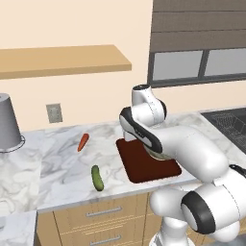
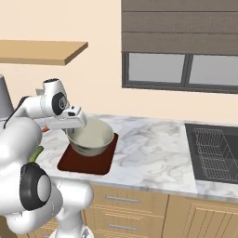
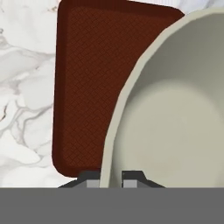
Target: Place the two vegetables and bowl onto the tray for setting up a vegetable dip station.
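The tool [image 3: 111, 177] grips the cream-lined bowl [image 2: 90, 137] by its rim, over the reddish-brown tray [image 1: 139, 166]. On the marble surface [image 1: 57, 161] to the left, carrot [image 1: 83, 141] and cucumber [image 1: 97, 178] lie well apart.

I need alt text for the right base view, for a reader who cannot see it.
The gripper is shut on the rim of the bowl, which is over the tray on a marble counter. To the right is a dark sink, with a window above.
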Robot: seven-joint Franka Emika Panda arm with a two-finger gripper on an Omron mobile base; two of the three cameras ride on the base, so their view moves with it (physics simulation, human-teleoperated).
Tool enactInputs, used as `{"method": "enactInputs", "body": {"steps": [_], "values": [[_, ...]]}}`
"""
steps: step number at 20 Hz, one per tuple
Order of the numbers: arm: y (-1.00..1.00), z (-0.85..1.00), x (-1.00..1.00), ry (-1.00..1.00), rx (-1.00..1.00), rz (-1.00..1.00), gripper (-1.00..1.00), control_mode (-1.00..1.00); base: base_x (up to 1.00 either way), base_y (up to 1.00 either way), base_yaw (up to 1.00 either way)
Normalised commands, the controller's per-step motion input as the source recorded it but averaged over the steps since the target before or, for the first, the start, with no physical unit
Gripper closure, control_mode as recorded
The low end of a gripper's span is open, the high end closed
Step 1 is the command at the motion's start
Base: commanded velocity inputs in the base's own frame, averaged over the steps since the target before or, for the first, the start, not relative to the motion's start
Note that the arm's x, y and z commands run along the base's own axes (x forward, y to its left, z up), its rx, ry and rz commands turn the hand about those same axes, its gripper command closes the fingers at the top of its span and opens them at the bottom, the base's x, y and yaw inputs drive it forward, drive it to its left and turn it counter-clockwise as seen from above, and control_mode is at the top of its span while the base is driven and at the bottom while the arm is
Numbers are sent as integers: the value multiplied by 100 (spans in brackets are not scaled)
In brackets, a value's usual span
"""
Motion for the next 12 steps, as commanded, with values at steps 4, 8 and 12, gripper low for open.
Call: {"method": "enactInputs", "body": {"steps": [4,8,12], "values": [[0,0,0,0,0,0,100,100,4,20,0],[0,0,0,0,0,0,100,100,-1,9,0],[0,0,0,0,0,0,100,100,0,0,0]]}}
